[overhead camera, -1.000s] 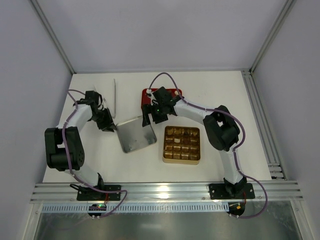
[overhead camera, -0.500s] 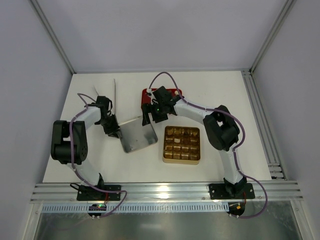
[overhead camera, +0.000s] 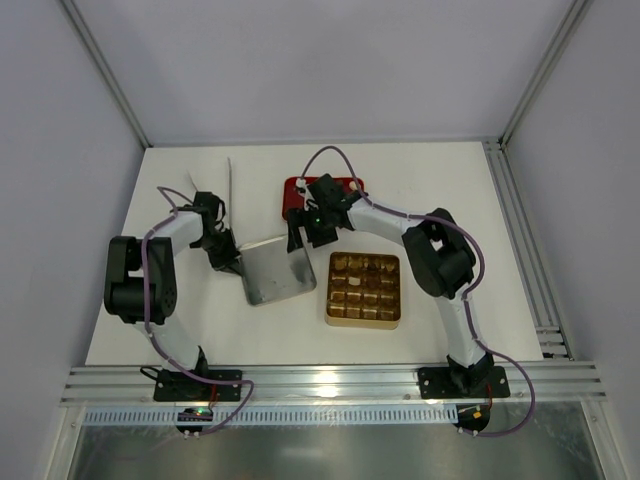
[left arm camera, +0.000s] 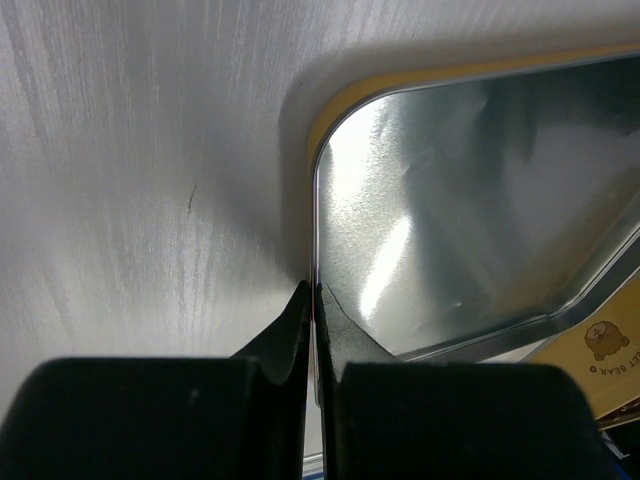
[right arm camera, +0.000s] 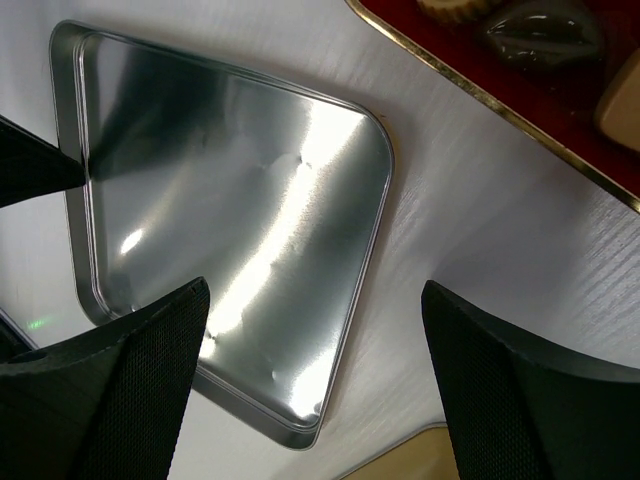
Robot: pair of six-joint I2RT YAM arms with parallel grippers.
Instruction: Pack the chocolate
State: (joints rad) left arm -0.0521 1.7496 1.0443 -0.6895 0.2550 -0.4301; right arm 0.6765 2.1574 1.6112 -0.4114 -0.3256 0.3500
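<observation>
Chocolate pieces sit in the gold grid tray [overhead camera: 331,318], mostly brown [overhead camera: 371,267] and one white [overhead camera: 352,283]. More chocolate [right arm camera: 540,35] lies in the red tray [overhead camera: 293,187], whose bare floor shows in the right wrist view [right arm camera: 520,90]. A silver tin lid [overhead camera: 275,268] lies inside-up between the arms. My left gripper [overhead camera: 228,262] is shut on the lid's left rim [left arm camera: 316,300]. My right gripper [overhead camera: 300,236] is open and empty, hovering over the lid's far right corner [right arm camera: 315,290], with the lid [right arm camera: 230,210] below it.
The gold tray's outer side is yellow with a bear print [left arm camera: 600,340]. A thin white upright piece [overhead camera: 228,190] stands at the back left. The gold tray's corner [right arm camera: 430,462] lies close to the lid's near corner. The right arm covers most of the red tray.
My left arm swung its elbow in and the gripper slid slightly right and nearer onto the lid's left rim. The right arm and the trays have hardly moved.
</observation>
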